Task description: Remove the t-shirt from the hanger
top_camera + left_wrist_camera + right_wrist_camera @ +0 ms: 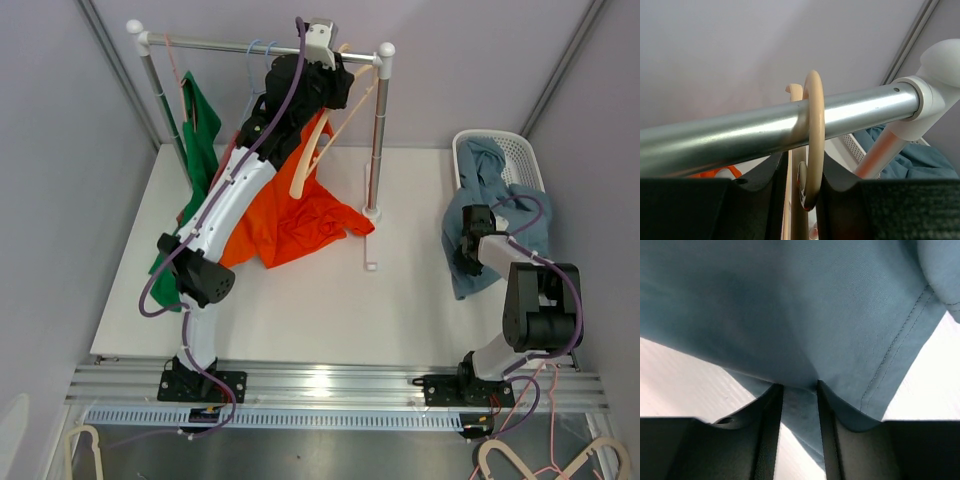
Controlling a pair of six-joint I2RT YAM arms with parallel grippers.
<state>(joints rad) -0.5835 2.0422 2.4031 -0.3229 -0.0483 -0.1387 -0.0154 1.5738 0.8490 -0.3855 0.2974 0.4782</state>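
Note:
A wooden hanger (352, 108) hangs from the metal rail (230, 45) of a clothes rack. My left gripper (335, 72) is up at the rail. In the left wrist view its jaws (805, 165) are slightly open around the hanger's hook (813, 120), which loops over the rail (740, 135). The orange t-shirt (300, 215) trails from behind the hanger down onto the white table, mostly spread flat. My right gripper (466, 243) rests at the right on a blue t-shirt (490, 205). Its jaws (800, 387) are closing on the blue cloth (805, 315).
A green shirt (200, 140) hangs at the rail's left end beside pink and blue hangers. The rack's right post (378, 130) stands mid-table. A white basket (520, 150) at the back right holds the blue shirt's upper part. Spare hangers (550, 460) lie below the table's front edge.

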